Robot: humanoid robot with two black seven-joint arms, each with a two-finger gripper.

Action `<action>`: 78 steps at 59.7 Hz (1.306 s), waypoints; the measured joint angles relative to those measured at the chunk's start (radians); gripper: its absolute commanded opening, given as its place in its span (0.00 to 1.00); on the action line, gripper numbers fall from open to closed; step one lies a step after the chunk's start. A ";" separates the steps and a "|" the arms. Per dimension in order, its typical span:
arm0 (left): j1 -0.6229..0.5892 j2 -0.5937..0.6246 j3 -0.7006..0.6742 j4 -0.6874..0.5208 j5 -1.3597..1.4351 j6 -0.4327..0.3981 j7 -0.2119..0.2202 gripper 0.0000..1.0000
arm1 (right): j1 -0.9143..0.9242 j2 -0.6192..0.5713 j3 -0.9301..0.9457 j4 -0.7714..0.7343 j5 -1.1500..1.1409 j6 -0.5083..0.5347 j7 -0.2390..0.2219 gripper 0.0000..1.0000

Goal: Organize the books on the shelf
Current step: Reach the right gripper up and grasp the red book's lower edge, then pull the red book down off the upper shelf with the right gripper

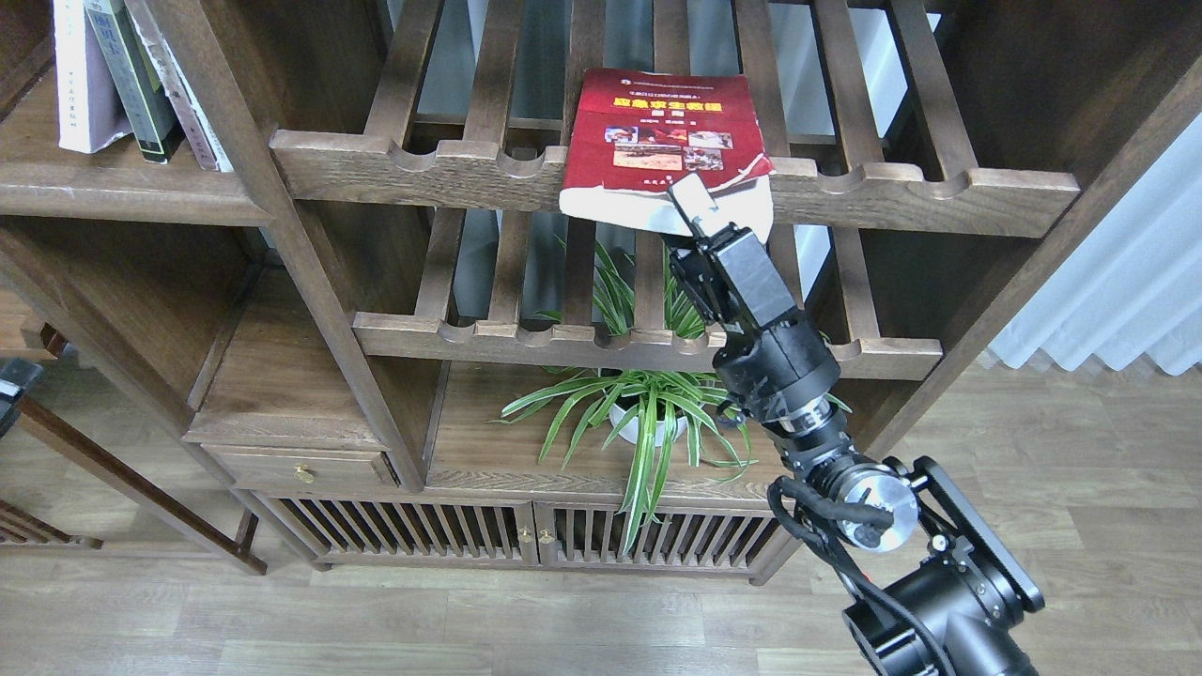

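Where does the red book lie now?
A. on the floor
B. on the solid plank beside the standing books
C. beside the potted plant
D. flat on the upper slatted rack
D: the red book lies flat on the upper slatted rack, its near edge overhanging the front rail.

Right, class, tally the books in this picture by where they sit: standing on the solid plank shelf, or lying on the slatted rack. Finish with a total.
Standing on the solid plank shelf: 3 — white book, dark green book, thin pale book
Lying on the slatted rack: 1 — red book
Total: 4 books
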 measured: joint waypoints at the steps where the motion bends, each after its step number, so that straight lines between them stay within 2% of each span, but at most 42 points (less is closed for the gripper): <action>1: 0.000 0.000 0.000 0.000 0.000 0.000 0.000 0.99 | 0.000 0.000 -0.001 0.000 0.000 -0.009 0.000 0.92; 22: 0.000 0.005 -0.003 0.000 0.000 0.000 -0.001 0.99 | 0.007 0.000 -0.007 -0.005 0.000 -0.051 -0.001 0.92; 42: 0.000 0.007 -0.004 0.000 0.000 0.000 0.000 0.99 | 0.020 0.000 0.008 -0.006 0.009 -0.053 0.001 0.87; 51: -0.001 0.007 -0.004 0.000 0.000 0.001 0.000 0.99 | 0.025 0.000 0.021 -0.004 0.016 -0.046 0.003 0.73; 71: -0.001 0.009 -0.009 0.000 0.000 0.000 0.000 0.99 | 0.015 0.000 0.025 -0.003 0.019 -0.050 0.003 0.23; 76: 0.000 0.009 -0.009 0.000 0.000 0.000 -0.001 0.99 | 0.012 0.000 0.022 -0.003 0.019 -0.046 0.001 0.04; 78: 0.000 0.009 -0.009 0.000 0.000 0.000 -0.001 0.99 | 0.010 0.000 0.021 -0.003 0.019 -0.041 0.000 0.04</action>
